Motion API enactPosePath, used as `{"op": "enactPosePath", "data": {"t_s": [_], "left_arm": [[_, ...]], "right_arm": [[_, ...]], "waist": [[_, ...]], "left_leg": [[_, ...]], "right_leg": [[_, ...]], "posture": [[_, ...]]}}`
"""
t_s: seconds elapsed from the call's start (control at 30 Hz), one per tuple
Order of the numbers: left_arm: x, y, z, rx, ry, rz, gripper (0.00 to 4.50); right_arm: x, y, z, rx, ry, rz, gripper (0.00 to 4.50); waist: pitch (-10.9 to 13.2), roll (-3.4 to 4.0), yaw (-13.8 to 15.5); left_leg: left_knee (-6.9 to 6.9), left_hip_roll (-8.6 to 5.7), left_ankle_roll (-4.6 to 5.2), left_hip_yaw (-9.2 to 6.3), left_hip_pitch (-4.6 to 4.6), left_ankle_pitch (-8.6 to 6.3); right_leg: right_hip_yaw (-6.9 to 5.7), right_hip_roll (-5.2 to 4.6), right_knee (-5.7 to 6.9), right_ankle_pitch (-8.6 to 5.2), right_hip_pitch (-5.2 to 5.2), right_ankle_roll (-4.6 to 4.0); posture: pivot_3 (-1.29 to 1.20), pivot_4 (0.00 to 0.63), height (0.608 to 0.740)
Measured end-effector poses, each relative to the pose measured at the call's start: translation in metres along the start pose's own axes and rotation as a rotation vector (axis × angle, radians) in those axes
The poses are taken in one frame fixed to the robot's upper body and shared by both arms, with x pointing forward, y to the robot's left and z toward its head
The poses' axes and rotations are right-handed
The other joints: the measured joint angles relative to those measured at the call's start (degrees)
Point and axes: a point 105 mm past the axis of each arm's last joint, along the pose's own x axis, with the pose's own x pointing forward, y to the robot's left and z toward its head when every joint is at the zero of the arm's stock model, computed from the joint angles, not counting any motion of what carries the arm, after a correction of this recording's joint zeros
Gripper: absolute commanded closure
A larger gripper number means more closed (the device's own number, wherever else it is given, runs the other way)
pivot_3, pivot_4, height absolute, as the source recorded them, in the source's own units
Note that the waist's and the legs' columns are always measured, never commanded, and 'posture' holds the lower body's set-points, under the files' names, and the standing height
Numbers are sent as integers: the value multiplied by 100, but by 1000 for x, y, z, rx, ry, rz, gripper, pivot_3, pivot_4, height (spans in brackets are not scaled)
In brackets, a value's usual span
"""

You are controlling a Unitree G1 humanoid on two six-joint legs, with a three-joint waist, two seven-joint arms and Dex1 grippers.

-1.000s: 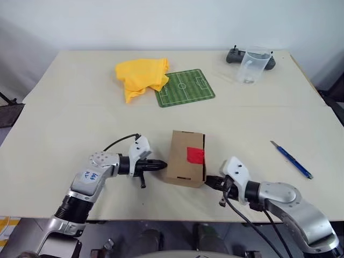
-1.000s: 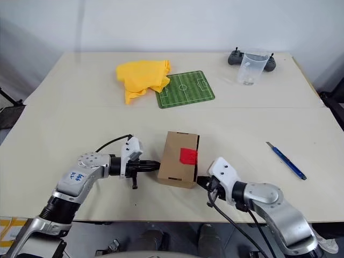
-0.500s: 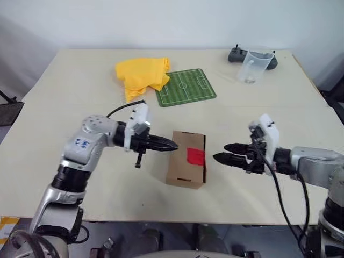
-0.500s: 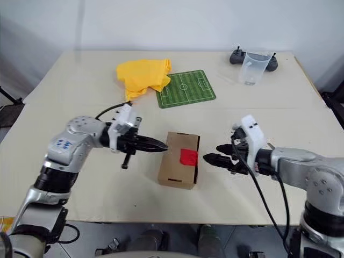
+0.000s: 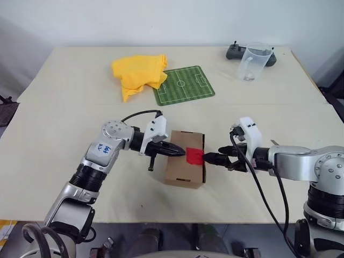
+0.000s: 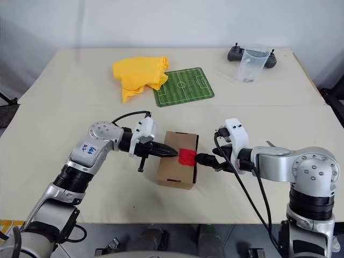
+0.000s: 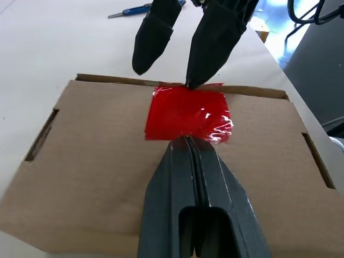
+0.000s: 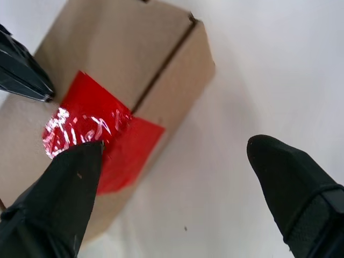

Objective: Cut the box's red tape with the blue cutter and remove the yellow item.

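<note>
box (image 5: 184,166): brown carton, closed, flat on worktop (image 5: 64,118)
red tape (image 7: 186,113): shiny, wrinkled, folded over box's 3 o'clock edge
left gripper (image 7: 186,141): jaws pressed together
right gripper (image 8: 177,161): jaws spread

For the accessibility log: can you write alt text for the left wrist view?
The left gripper, shut, rests its tips at the near edge of the red tape on the box. The open right gripper meets the tape's far edge; the blue cutter lies on the table beyond.

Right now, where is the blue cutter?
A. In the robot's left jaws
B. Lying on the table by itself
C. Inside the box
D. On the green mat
B: the blue cutter lies alone on the table, beyond the box, and neither gripper holds it.
</note>
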Motion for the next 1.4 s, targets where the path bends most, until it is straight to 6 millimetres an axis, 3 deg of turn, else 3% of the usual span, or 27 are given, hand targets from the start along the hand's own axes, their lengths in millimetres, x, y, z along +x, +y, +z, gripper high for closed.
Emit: {"op": "enactPosePath", "data": {"t_s": [0.3, 0.67, 1.23, 1.4], "left_arm": [[3, 0, 0, 16, -3, 7, 4500], [15, -2, -2, 49, -9, -8, 4500], [22, -2, -3, 62, -11, -17, 4500], [23, -2, -4, 59, 0, -15, 4500]], "right_arm": [[-3, -3, -2, -7, 21, -43, 7], [15, 0, 8, -24, 72, -77, 7], [4, -18, 8, -54, 161, -140, 7], [5, -26, 2, -75, 154, -196, 7]], "waist": [[0, 0, 34], [-5, -4, -42], [-10, -10, 65], [-22, -22, 59]], "left_leg": [[6, -1, 1, 0, 1, 1], [8, 4, -6, 5, 14, 10], [9, -32, 21, -7, 15, 27], [6, -38, 26, -30, 42, 29]], "right_leg": [[0, 0, 6, 1, 2, 1], [7, 0, 2, 3, 7, -3], [1, -34, -17, 17, 28, 17], [1, -41, -39, 19, 79, 20]], "posture": [[0, 150, 740], [0, 150, 740], [0, 150, 740], [0, 150, 740]]}}
